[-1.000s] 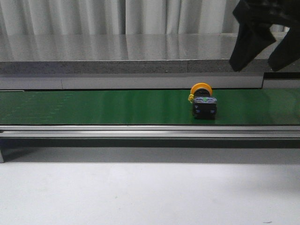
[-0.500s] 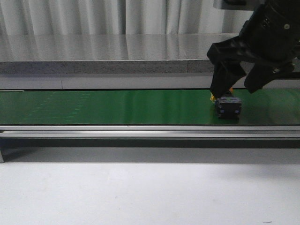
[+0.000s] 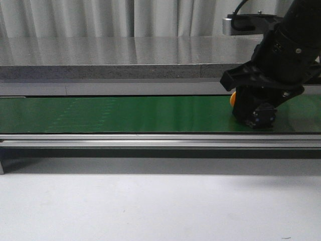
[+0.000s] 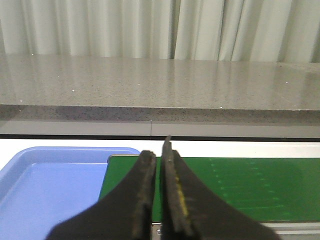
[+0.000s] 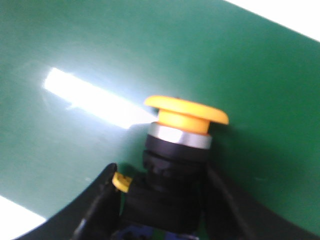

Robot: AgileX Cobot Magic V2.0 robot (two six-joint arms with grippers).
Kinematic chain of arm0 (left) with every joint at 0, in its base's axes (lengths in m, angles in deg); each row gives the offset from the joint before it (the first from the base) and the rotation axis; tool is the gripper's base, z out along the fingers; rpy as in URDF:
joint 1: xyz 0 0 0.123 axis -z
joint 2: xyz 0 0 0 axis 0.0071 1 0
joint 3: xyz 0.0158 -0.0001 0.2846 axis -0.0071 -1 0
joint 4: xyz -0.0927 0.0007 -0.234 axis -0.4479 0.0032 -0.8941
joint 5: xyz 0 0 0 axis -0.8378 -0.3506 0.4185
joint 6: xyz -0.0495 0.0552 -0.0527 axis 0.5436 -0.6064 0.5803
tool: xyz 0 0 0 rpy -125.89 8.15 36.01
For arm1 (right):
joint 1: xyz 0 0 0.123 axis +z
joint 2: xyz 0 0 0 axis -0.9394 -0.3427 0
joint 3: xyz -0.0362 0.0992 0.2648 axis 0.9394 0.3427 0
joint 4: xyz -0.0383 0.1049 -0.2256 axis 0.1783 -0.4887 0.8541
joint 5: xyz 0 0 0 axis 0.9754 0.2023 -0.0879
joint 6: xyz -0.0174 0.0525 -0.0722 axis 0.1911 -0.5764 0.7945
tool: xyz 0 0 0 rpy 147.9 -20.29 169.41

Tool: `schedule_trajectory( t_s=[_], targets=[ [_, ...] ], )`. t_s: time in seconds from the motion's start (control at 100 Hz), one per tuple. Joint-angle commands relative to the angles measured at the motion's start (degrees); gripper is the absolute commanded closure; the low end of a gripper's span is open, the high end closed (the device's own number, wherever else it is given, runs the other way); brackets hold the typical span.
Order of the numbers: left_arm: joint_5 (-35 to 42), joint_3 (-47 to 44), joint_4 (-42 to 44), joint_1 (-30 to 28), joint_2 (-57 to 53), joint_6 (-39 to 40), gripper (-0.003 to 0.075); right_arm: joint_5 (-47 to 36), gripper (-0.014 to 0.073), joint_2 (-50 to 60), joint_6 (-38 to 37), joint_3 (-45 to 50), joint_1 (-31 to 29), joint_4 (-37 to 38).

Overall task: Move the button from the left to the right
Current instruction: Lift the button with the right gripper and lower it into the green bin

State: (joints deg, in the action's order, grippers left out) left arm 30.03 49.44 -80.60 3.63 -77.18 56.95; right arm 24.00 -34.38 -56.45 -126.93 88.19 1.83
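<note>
Button location: the button (image 5: 178,160) lies on its side on the green belt (image 3: 125,114), toward the right end of the belt as the front view shows it. Only a sliver of orange cap and part of the dark body show there under the arm.

Right hand: the right hand (image 5: 160,210) is down over the button, one finger on each side of the black body. The right wrist view shows the fingers closed around the body. Contact is made, though the lower body is cut off at the frame edge.

Left hand: the left hand (image 4: 159,200) hangs with its fingers pressed together, nothing between them, in front of the belt and beside the blue tray (image 4: 45,185).

Work done, as judged: the right hand is lowered and straddles the button, so the reach looks complete.

Work left, as judged: lift the button off the belt, carry it right and set it down. No drop-off spot on the right is visible in any view.

Risk: the belt surface is glossy and the button rests on its side, so uneven lifting could nudge or roll it.

Worktop: a pale worktop (image 3: 150,206) lies in front of the belt, with nothing of the task on it.
</note>
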Motion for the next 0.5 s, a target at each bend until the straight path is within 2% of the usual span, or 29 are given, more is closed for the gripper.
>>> schedule_trajectory(
  t_s=[0.0, 0.21, 0.49],
  targets=[
    [4.5, 1.6, -0.8, 0.4, 0.6, -0.1, 0.0715, -0.3, 0.0380, 4.7, 0.5, -3.8, -0.3, 0.2],
    [4.5, 1.6, -0.8, 0.4, 0.6, -0.1, 0.0715, 7.4, 0.0378, 8.5, 0.5, -10.0, -4.5, 3.3],
    [4.5, 1.6, -0.8, 0.4, 0.6, -0.1, 0.0715, 12.8, 0.0378, 10.5, 0.6, -11.9, -20.8, 8.7]
  ],
)
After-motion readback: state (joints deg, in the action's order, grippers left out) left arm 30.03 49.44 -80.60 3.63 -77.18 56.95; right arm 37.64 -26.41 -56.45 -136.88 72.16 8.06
